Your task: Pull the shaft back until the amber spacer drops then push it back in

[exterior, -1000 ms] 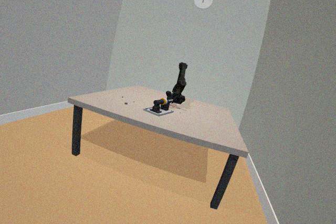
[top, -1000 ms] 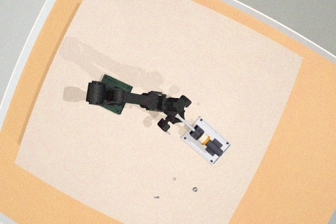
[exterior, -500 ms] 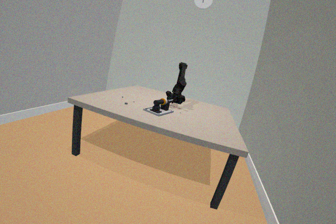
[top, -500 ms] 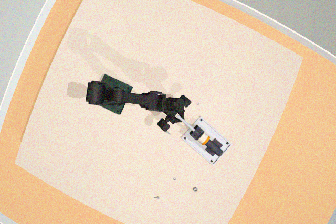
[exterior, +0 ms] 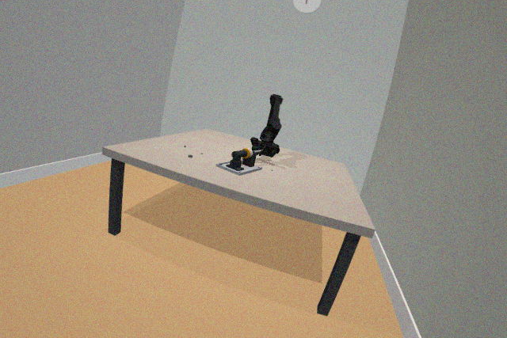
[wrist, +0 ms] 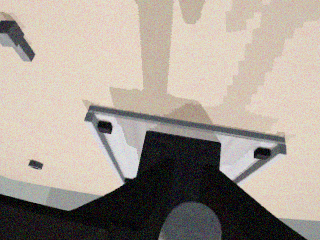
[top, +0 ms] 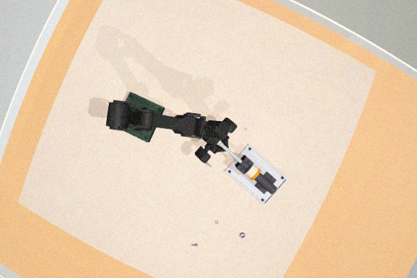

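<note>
Your amber spacer (top: 255, 173) (exterior: 248, 153) sits up on the shaft line, right beside the housing block (top: 266, 183) (exterior: 236, 158), pale spacers on its other side. From there the shaft (top: 230, 152) (exterior: 258, 151) runs out through the nearer support (top: 244, 163) (exterior: 249, 160) to your gripper (top: 220, 143) (exterior: 261, 150), closed on its free end. Your pull, I'd judge, goes straight along that axis, away from the block, and short.
</note>
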